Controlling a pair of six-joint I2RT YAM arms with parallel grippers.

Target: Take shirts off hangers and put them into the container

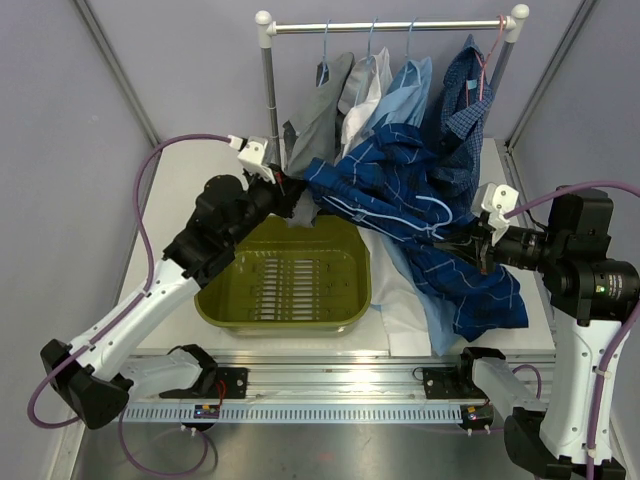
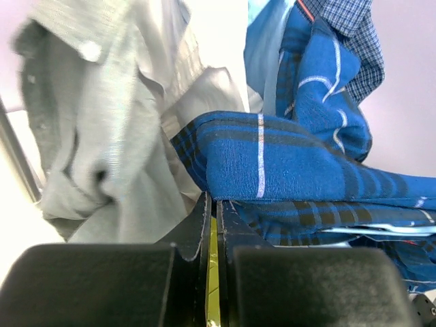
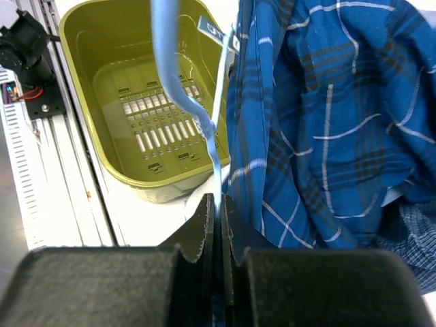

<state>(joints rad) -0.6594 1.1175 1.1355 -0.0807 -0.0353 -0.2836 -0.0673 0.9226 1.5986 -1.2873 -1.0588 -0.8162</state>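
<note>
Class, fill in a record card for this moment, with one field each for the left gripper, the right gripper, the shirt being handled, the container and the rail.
left gripper: shut on the edge of the windowpane-check shirt
right gripper: shut on a light-blue hanger
windowpane-check shirt: off the rail, stretched between both grippers
container: no shirt inside
rail: grey shirt, white shirt, light blue shirt and navy small-check shirt hanging
</note>
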